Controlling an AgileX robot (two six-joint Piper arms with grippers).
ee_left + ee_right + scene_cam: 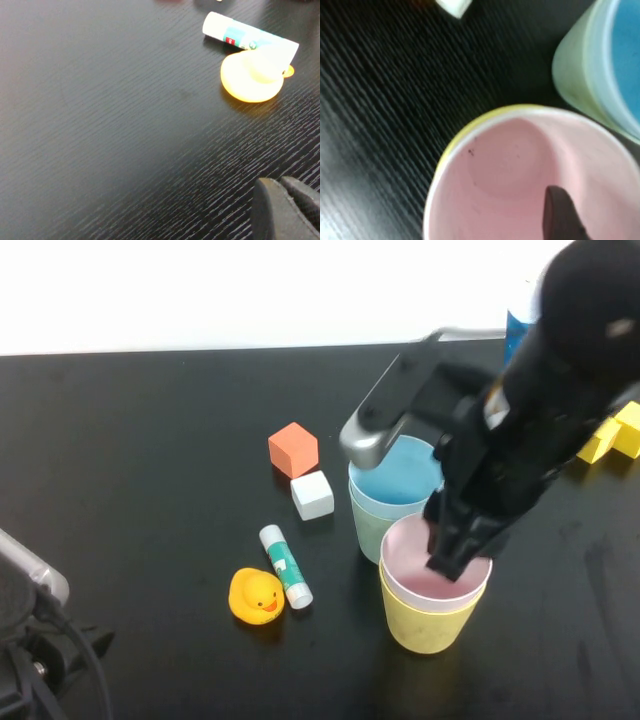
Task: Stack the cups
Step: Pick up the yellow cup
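Two stacks: I count two pairs of nested cups near the middle-right of the black table (150,420).
Hidden parts: my right arm covers the far rim of the pink cup (425,565) and part of the blue cup (400,475); a yellow block (612,435) at the right edge is partly behind the arm, and a blue thing (517,325) at the far edge is mostly covered.
Right gripper: the right gripper (450,550) is at the pink cup's mouth, one finger (560,215) reaching inside against the wall; the other finger is out of sight, so I cannot tell whether it pinches the rim.
Left gripper: the left gripper (287,210) sits low at the near-left corner; only dark tips show at the wrist view's edge, and it is shut on nothing.
Pink cup: pale pink, seated inside the yellow cup (425,620), only its white rim above.
Blue cup: light blue, seated inside the pale green cup (372,525), just beside and behind the yellow stack.
Other things: a rubber duck (257,597) touching a glue stick (285,565); a white cube (312,495) just beside an orange cube (293,449).
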